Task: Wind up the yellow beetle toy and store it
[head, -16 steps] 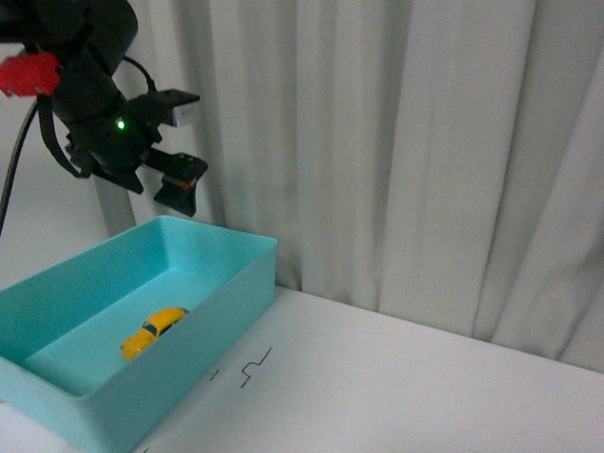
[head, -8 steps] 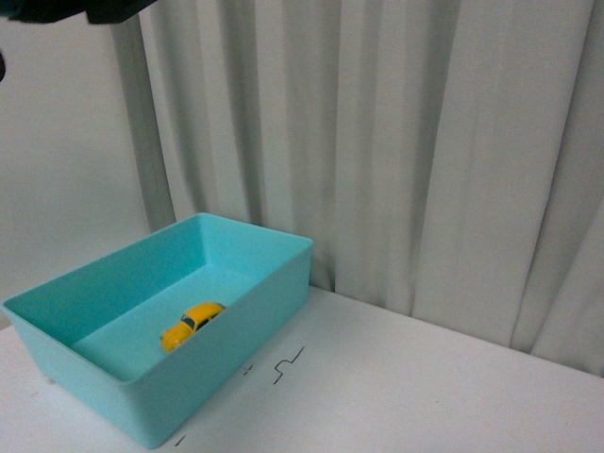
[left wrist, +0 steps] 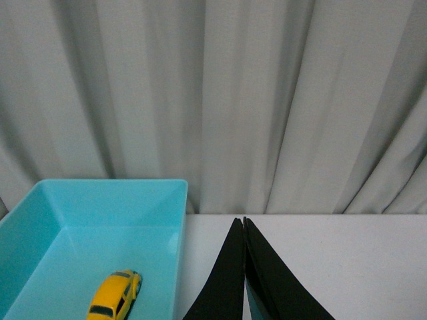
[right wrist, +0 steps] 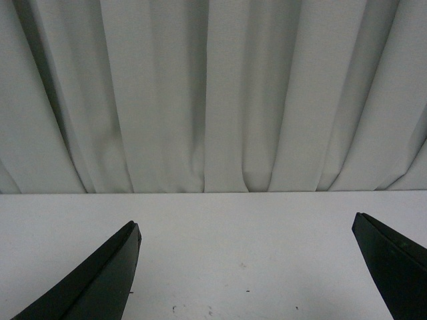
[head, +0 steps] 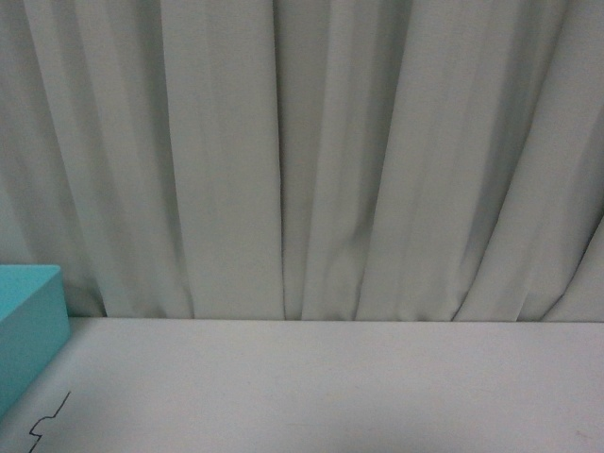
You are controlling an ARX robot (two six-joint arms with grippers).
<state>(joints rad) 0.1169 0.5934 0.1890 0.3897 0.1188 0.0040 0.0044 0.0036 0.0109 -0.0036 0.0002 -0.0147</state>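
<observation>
Front view is showing only a corner of the turquoise plastic bin (head: 28,330) at the far left, where earlier the whole bin showed, on the white worktop (head: 330,387) before pleated grey curtains (head: 311,160). The glossy yellow beetle toy (left wrist: 115,295) is lying inside the bin, beside the clenched left claw (left wrist: 244,223). The right claw (right wrist: 247,230) is hanging released.

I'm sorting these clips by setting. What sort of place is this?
Probably a lab or test bench, not a home: a bare white table with pen marks, a plain grey curtain as backdrop, and only a turquoise bin holding the yellow beetle toy.
</observation>
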